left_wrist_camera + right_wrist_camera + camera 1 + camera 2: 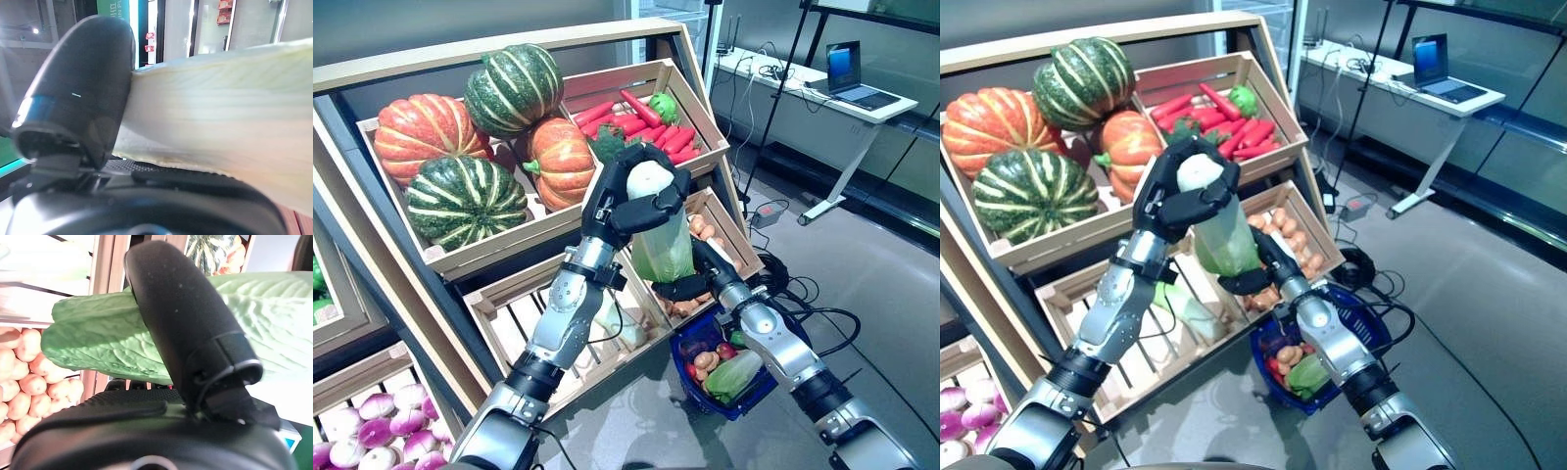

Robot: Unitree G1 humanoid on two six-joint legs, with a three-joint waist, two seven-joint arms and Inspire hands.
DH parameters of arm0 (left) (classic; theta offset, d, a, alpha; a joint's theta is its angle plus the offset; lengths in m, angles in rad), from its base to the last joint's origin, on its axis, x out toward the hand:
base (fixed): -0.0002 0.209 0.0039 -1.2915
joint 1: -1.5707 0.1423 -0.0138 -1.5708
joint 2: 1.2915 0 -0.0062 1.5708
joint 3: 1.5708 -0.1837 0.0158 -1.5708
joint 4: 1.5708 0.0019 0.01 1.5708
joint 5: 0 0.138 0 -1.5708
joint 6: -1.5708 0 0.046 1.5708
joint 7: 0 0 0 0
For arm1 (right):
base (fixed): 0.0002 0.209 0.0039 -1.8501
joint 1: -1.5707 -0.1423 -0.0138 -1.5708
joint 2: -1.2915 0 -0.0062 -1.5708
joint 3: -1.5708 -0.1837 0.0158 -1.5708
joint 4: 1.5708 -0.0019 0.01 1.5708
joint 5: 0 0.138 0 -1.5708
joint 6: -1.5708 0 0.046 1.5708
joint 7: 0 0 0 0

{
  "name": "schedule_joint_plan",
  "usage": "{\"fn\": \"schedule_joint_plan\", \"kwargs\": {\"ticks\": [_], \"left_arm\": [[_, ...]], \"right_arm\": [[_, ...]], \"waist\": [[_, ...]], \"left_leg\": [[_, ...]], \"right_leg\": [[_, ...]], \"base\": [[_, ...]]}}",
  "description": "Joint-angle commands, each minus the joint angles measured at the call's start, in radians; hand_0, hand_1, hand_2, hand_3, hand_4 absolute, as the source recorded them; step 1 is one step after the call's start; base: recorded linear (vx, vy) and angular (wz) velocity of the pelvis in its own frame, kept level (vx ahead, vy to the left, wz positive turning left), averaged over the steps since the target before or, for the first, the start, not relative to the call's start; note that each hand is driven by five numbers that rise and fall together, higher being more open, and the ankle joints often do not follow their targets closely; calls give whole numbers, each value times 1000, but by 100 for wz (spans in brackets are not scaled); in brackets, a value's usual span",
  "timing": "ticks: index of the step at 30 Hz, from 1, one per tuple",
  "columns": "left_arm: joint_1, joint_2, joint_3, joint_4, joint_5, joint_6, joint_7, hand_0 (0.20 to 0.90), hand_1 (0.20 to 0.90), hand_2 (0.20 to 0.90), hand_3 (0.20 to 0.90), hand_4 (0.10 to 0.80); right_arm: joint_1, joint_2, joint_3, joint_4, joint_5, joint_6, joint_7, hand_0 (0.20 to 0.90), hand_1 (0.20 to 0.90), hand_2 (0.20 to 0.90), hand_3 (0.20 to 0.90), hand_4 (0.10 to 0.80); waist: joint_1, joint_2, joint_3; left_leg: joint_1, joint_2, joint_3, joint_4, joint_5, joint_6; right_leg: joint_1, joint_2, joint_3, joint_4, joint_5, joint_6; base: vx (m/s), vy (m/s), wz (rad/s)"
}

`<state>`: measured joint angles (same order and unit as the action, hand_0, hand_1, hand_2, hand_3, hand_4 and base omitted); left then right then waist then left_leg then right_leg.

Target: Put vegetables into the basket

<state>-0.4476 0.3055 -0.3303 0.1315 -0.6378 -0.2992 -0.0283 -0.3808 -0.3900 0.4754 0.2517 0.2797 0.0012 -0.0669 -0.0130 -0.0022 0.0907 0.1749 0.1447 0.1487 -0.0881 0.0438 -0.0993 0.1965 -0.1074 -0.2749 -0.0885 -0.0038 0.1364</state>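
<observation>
both hands are on one vegetable here: a napa cabbage (658, 230), held upright in the air in front of the wooden shelf (489, 257), above the slatted lower crate (524, 323) and just beside the potato crate (729, 235). the left hand (631, 201) is curled around the white stem end at the top, fingers and thumb wrapped on it; its wrist view shows the thumb pressed flat against the pale ribs. the right hand (690, 284) is open around the green leafy end from below, thumb laid across the leaves in its own wrist view.

the blue basket (759, 387) sits low on the floor at the foot of the shelf, below and to the right of the cabbage, already carrying a green leafy head (734, 374), potatoes and something purple and red.

so this reads as a handover, with the drop still to come. to do it well, one hand needs a firm hold before the other lets go. the leaves are soft and will slip or tear, so the stem end is the safer grip. bring it down over the basket's open side, clear of the handle and rim, and lay it lengthwise beside the green head rather than dropping it on the potatoes. the basket looks fairly full, so it could roll off the top.
</observation>
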Motion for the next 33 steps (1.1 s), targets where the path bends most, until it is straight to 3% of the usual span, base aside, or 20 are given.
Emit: {"fn": "schedule_joint_plan", "kwargs": {"ticks": [1, 5, 12, 21, 28, 33], "left_arm": [[-78, -27, -14, 22, 27, -28, -10, 300, 300, 300, 300, 400], [-82, -28, -10, 27, 22, -27, -15, 300, 300, 300, 300, 400], [-81, -32, -1, 31, 13, -14, -28, 300, 300, 300, 300, 400], [-99, -47, -18, 43, 9, -19, -29, 300, 300, 300, 300, 400], [-100, -58, -25, 45, -8, -11, -49, 300, 300, 300, 300, 400], [-107, -65, -31, 55, -26, -17, -63, 300, 300, 300, 300, 400]], "right_arm": [[-147, 41, -160, -149, -17, -266, -101, 900, 900, 900, 900, 800], [-150, 40, -170, -173, 36, -313, -60, 900, 900, 900, 900, 800], [-149, 57, -182, -179, 139, -310, 36, 900, 900, 900, 900, 800], [-177, 109, -181, -153, 224, -337, 22, 900, 900, 900, 900, 800], [-178, 165, -181, -139, 411, -304, 112, 900, 900, 900, 900, 800], [-198, 184, -163, -96, 430, -242, 162, 900, 900, 900, 900, 800]], "waist": [[0, -27, -42], [-1, -27, -43], [3, -28, -51], [11, -29, -52], [18, -28, -57], [24, -30, -64]], "left_leg": [[-9, -6, 1, 1, -38, 15], [-7, -5, 4, 1, -41, 14], [-5, -4, 2, 1, -43, 11], [-4, -4, -6, 1, -44, 11], [-4, -5, -11, 1, -45, 11], [-5, -5, -15, 1, -44, 10]], "right_leg": [[-8, -51, 25, 1, 33, -17], [-6, -52, 24, 1, 30, -16], [-2, -54, 20, 1, 26, -16], [2, -54, 16, 1, 25, -17], [5, -54, 11, 1, 23, -20], [5, -55, 6, 1, 23, -20]], "base": [[6, 11, -4], [3, 10, -4], [0, 2, -1], [0, 0, 0], [0, 0, 0], [0, 0, 0]]}}
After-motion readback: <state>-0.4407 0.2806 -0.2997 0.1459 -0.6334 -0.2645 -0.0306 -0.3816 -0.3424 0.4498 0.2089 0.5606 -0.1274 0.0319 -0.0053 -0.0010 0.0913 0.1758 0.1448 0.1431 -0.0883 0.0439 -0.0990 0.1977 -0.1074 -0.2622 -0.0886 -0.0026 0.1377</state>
